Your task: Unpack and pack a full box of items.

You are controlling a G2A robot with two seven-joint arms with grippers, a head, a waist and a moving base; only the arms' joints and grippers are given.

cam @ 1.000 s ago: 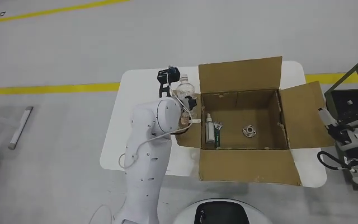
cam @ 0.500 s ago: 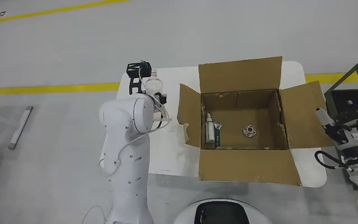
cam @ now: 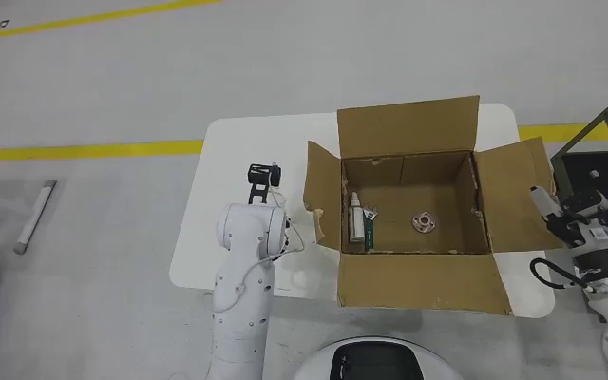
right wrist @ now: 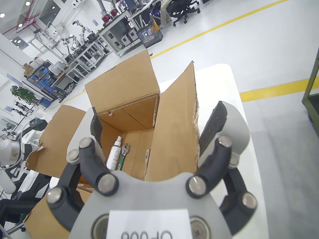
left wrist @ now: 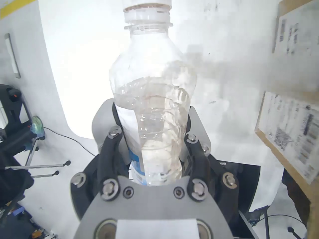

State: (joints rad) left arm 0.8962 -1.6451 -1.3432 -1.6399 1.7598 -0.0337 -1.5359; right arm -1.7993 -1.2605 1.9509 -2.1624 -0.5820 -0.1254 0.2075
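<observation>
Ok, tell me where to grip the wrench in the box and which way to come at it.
Grip the wrench by its green handle, coming straight down through the open top of the box. It lies flat on the floor, the walls block sideways approaches, and the spray bottle lies close alongside, probably leaving little room on that side.

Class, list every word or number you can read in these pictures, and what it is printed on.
Labels on box flap: too blurred.
Water bottle label: mostly hidden, unreadable.
Spray bottle print: too small.
Sticker on right gripper: upside down, cut off.
</observation>
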